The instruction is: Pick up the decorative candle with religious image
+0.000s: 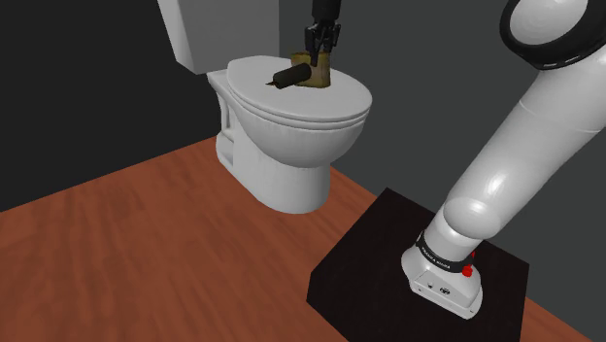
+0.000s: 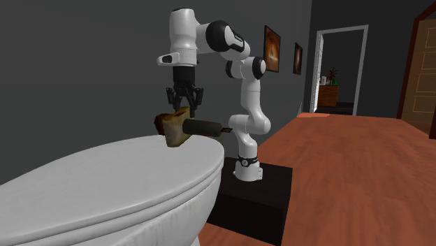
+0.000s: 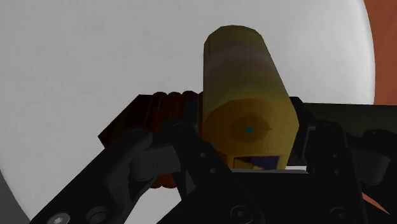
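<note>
Item: yellow-tan cylindrical candle [image 1: 320, 78], standing upright on the closed white toilet lid [image 1: 291, 109]. The black gripper [image 2: 186, 107] is hanging directly above, its fingers standing apart and flanking the candle's top; contact cannot be told. Adjacent: a dark ribbed cylinder [image 1: 289, 76] is lying on its side just beside the candle, at its 9 o'clock in the shoulder view.

In the wrist view the end effector [image 3: 251, 139] partly covers the near end of the candle [image 3: 242, 70], whose image cannot be made out. The shoulder view's top edge crops the toilet tank [image 1: 209, 34] and the arm [image 1: 524, 146].
</note>
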Robot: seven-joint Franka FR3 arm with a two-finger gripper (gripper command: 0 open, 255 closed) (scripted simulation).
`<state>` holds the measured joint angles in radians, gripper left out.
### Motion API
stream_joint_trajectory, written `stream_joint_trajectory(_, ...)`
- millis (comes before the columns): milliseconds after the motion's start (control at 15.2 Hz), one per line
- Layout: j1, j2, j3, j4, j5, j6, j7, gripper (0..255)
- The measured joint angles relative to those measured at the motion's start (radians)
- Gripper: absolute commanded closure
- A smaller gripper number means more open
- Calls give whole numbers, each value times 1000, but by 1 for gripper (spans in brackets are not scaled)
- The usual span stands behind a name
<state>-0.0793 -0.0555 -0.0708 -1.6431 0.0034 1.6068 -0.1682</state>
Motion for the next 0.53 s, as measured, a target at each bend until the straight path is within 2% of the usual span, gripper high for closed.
stream_joint_trajectory(528,0,31,0,142,2,-112,1,255)
